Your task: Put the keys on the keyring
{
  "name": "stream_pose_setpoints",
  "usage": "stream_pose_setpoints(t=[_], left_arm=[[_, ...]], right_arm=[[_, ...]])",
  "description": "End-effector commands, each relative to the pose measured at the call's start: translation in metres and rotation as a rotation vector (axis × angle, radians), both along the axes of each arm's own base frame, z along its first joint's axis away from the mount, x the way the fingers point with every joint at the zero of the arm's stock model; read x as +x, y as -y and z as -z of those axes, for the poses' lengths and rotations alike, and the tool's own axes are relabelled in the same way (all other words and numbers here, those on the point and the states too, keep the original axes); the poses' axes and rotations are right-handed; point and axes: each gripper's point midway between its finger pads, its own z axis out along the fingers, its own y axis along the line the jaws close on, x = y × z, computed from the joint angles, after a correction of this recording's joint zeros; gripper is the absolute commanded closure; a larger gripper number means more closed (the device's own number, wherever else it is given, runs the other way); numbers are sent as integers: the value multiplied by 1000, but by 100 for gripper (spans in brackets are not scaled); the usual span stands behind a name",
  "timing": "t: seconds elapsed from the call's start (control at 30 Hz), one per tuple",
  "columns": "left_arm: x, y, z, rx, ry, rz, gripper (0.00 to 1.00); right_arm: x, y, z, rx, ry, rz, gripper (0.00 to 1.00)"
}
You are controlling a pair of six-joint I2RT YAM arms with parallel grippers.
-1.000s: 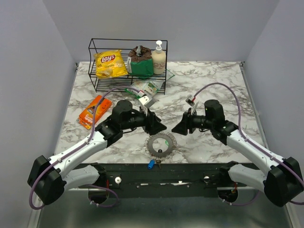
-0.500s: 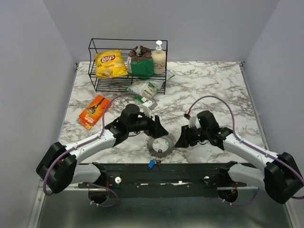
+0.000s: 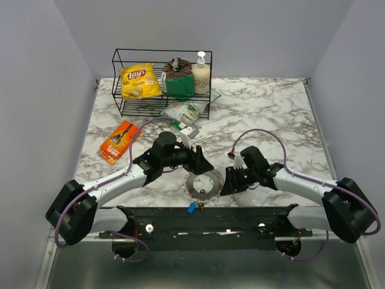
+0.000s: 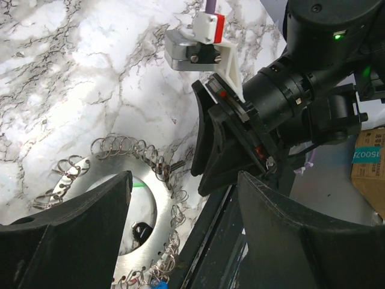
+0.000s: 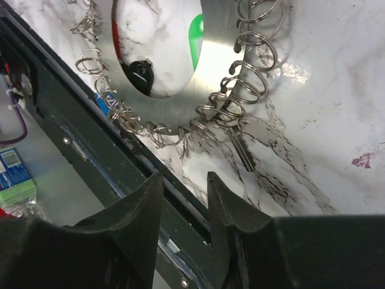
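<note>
Your left claw (image 3: 201, 164) is standing wide open, holding nothing. Your right claw (image 3: 227, 183) is showing a small gap with nothing in it. The keyring (image 3: 203, 182) is lying flat on the table (image 3: 271, 114) between the two claws. It is looking like a shiny flat metal ring with little wire loops all round it. Your right wrist camera is showing a metal key (image 5: 239, 150) among the loops just ahead of the right claw, too tiny for the top camera. The top camera is showing a blue key (image 3: 190, 209) in front of both claws.
</note>
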Motion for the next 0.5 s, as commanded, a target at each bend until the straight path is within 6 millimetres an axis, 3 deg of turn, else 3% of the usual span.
stream_pose_setpoints(t=[0.0,0.2,0.47], left_arm=[[-2,-1,0,-1,16,3,21],[-2,-1,2,2,14,5,21],[-3,-1,3,7,5,16,21]], right_arm=[[9,-8,2,7,18,6,57],[11,-18,0,40,16,-10,56],[7,-21,12,1,-12,-27,57]])
